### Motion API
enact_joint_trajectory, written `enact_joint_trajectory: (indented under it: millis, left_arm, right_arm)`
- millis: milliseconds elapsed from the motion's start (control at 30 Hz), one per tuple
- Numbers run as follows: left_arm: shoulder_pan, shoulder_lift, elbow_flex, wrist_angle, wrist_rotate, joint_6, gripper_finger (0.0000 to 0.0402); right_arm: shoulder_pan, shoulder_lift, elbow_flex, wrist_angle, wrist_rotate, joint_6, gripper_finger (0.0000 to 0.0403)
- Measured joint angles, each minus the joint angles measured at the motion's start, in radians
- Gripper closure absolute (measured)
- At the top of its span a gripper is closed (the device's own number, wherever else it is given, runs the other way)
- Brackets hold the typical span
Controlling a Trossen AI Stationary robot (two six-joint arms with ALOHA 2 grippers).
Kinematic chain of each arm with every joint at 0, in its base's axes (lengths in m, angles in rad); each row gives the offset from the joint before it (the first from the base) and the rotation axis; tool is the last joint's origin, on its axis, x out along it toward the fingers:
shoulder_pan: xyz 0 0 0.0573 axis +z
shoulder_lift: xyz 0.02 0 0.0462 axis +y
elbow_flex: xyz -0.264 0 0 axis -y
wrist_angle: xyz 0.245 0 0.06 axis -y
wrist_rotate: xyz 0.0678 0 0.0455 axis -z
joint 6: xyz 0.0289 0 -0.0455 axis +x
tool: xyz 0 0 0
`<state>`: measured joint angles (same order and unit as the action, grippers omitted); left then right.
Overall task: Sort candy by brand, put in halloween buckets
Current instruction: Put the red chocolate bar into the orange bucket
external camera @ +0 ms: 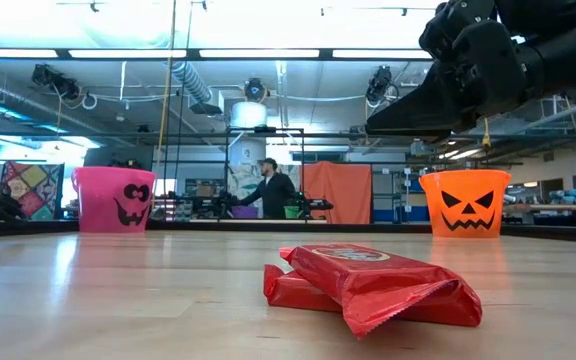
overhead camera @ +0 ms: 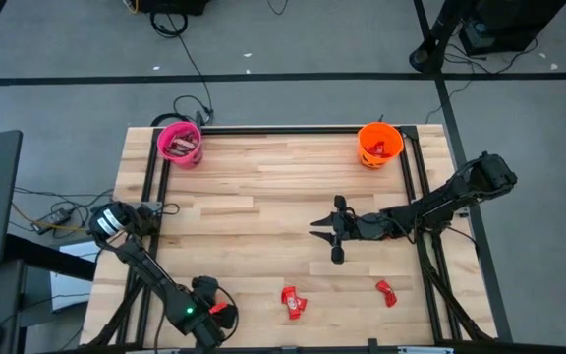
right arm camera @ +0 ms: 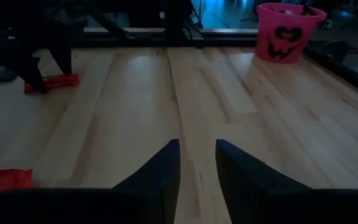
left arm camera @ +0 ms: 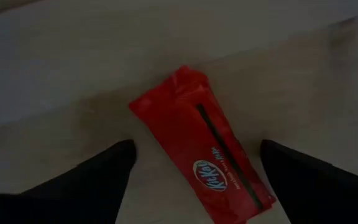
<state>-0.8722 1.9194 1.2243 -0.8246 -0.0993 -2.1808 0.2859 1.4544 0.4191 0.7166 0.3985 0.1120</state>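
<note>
A red candy bar (left arm camera: pixel 204 149) lies flat on the table near its front left corner. My left gripper (left arm camera: pixel 197 146) points down over it, open wide, with one finger on each side of the bar and a gap showing at both. The high view shows this gripper (overhead camera: pixel 216 317) by the front edge. My right gripper (overhead camera: pixel 324 232) hovers over the table's middle and points left. Its fingers (right arm camera: pixel 197 158) are a narrow gap apart with nothing between them. The pink bucket (overhead camera: pixel 180 145) stands at the far left and the orange bucket (overhead camera: pixel 379 145) at the far right. Both hold wrappers.
Two red candy bars (external camera: pixel 368 285) lie one on the other near the front edge, at its middle (overhead camera: pixel 293 302). Another red bar (overhead camera: pixel 388 292) lies to their right. A dark frame rail (overhead camera: pixel 283 129) runs along the far edge. A person (external camera: pixel 273 185) stands in the room beyond the table.
</note>
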Motion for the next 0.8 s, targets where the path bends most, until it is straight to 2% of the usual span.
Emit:
enact_joint_trajectory:
  millis: [100, 167, 367, 500, 567, 633, 800]
  left_arm:
    - [-0.001, 0.0, 0.0, 0.003, -0.018, 0.004, 0.0061]
    - [-0.001, 0.001, 0.0, 0.005, -0.022, 0.004, 0.0088]
    - [0.0, 0.003, 0.0, 0.03, -0.061, 0.032, 0.0208]
    - [0.001, 0.004, 0.001, 0.037, -0.092, 0.095, 0.0269]
    - [0.001, 0.006, 0.01, 0.031, -0.121, 0.159, 0.0287]
    - [0.006, 0.009, 0.024, 0.02, -0.169, 0.247, 0.0296]
    - [0.062, 0.009, 0.087, 0.015, -0.267, 0.456, 0.0296]
  right_arm:
    - [0.0, 0.0, 0.0, 0.0, 0.0, 0.0, 0.0289]
    - [0.0, 0.0, 0.0, 0.0, 0.0, 0.0, 0.0289]
    - [0.0, 0.0, 0.0, -0.001, 0.0, 0.024, 0.0288]
    - [0.0, 0.0, 0.0, -0.001, -0.001, 0.021, 0.0288]
    - [0.0, 0.0, 0.0, 0.0, -0.041, -0.005, 0.0288]
    - [0.0, 0.015, 0.0, 0.021, -0.128, -0.062, 0.0288]
    - [0.007, 0.113, 0.025, 0.13, -0.283, -0.164, 0.0288]
